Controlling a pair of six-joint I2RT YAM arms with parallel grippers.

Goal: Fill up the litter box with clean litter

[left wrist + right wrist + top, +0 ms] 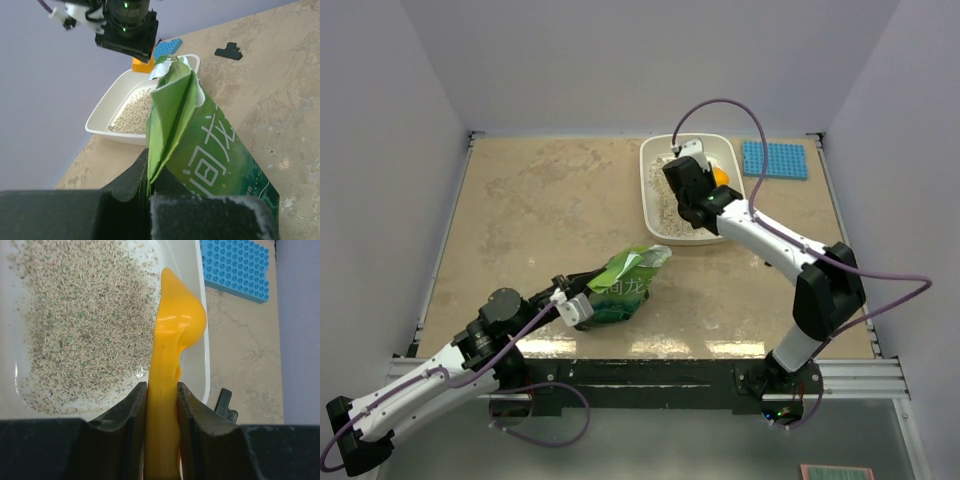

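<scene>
The white litter box (648, 190) stands at the back middle of the table, with beige speckled clean litter (665, 205) spread over its floor. My right gripper (695, 168) hovers over the box, shut on the handle of an orange-yellow scoop (172, 340) whose bowl points over the litter (80, 325) near the box's rim (201, 340). My left gripper (582, 303) is shut on the folded edge of a green litter bag (625, 285), which leans with its open top towards the box. In the left wrist view the bag (210, 145) stands in front of the box (105, 107).
A blue studded mat (775, 160) lies to the right of the litter box. A black clip (225, 405) lies on the table beside the box's right rim and also shows in the left wrist view (229, 51). Grey walls close in the table on three sides.
</scene>
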